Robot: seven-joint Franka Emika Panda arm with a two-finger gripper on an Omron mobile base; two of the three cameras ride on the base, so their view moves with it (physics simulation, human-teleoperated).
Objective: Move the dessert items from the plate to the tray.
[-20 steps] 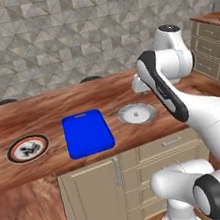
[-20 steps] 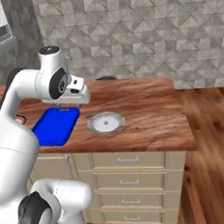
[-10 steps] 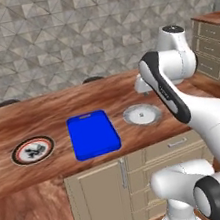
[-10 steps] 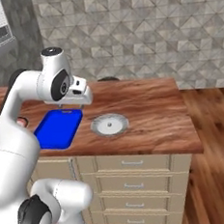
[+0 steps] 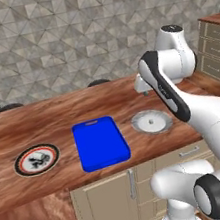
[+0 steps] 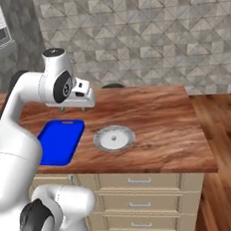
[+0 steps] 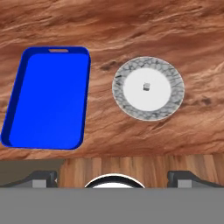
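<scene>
wooden counter (image 5: 57,113) runs across the middle of both base views. the plate (image 5: 37,160), dark-rimmed with an orange ring, sits at the left of the left base view, well apart from the gripper (image 5: 146,92), which hangs above the counter at centre right. the dessert items on the plate are too small to make out. the blue tray (image 5: 100,142) lies at centre, between the plate and a round grey-rimmed dish (image 5: 152,121). in the hand view the tray (image 7: 47,98) is at left, the dish (image 7: 148,88) at centre right with a small pale lump (image 7: 146,86) at its middle. gripper jaws: cannot tell how far apart; nothing seen held
</scene>
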